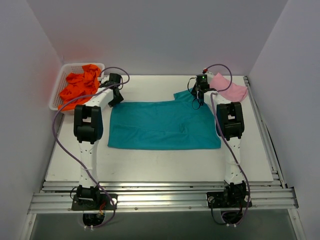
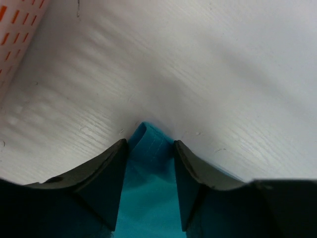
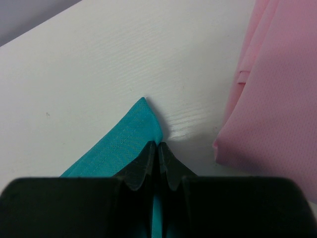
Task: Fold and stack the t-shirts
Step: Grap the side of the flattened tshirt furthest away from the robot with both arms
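A teal t-shirt (image 1: 165, 125) lies spread flat in the middle of the table. My left gripper (image 1: 116, 97) is at its far left corner. In the left wrist view that gripper (image 2: 150, 148) is open, its fingers (image 2: 111, 168) standing either side of the teal corner (image 2: 148, 198) without pinching it. My right gripper (image 1: 199, 96) is at the far right corner of the shirt. The right wrist view shows it (image 3: 158, 146) shut on the teal hem (image 3: 124, 144). A folded light pink t-shirt (image 1: 229, 89) lies just right of it, and shows again (image 3: 277, 114) close beside the jaws. Orange t-shirts (image 1: 80, 87) are heaped at the far left.
The orange shirts fill a white lattice basket (image 1: 56, 95) at the table's far left corner; its wall (image 2: 15, 29) shows close to my left gripper. White walls close in the back and both sides. Bare white tabletop (image 1: 160, 165) lies in front of the teal shirt.
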`<state>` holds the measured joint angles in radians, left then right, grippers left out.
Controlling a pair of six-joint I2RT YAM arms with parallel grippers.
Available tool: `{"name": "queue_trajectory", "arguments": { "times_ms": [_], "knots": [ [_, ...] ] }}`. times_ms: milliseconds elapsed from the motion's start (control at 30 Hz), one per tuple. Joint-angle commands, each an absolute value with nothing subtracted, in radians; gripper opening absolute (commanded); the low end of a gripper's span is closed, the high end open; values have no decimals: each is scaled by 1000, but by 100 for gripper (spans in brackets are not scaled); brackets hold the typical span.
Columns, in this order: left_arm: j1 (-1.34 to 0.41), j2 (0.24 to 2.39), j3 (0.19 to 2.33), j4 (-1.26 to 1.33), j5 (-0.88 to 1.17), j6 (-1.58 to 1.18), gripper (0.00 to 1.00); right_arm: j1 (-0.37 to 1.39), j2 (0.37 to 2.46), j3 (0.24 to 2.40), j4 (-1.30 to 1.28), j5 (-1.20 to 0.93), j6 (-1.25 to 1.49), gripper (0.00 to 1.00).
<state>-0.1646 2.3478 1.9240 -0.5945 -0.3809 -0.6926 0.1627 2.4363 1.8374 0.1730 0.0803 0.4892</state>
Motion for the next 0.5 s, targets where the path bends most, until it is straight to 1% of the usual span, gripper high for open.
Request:
{"name": "queue_trajectory", "arguments": {
  "times_ms": [0,33,67,100,200,267,333,367,400,467],
  "knots": [
    [-163,2379,1985,-632,-368,-678,49,158,2457,1825,23,71,477,0],
    [-161,2388,1991,-634,-365,-677,39,158,2457,1824,23,71,477,0],
    [-161,2390,2000,-637,-365,-676,33,158,2457,1824,23,72,477,0],
    [-161,2393,2003,-638,-364,-676,30,158,2457,1824,23,72,476,0],
    [-156,2395,2003,-637,-357,-676,25,160,2453,1824,23,75,476,0],
    [-155,2385,1999,-634,-359,-673,17,160,2445,1813,38,77,476,0],
    [-155,2366,1990,-630,-359,-672,14,160,2436,1799,48,77,476,0],
    [-156,2356,1987,-626,-368,-667,11,160,2434,1799,49,75,476,0],
    [-156,2346,1977,-620,-370,-666,6,160,2427,1799,48,75,476,0],
    [-156,2321,1976,-618,-368,-658,3,164,2413,1795,49,75,476,0]
  ]
}}
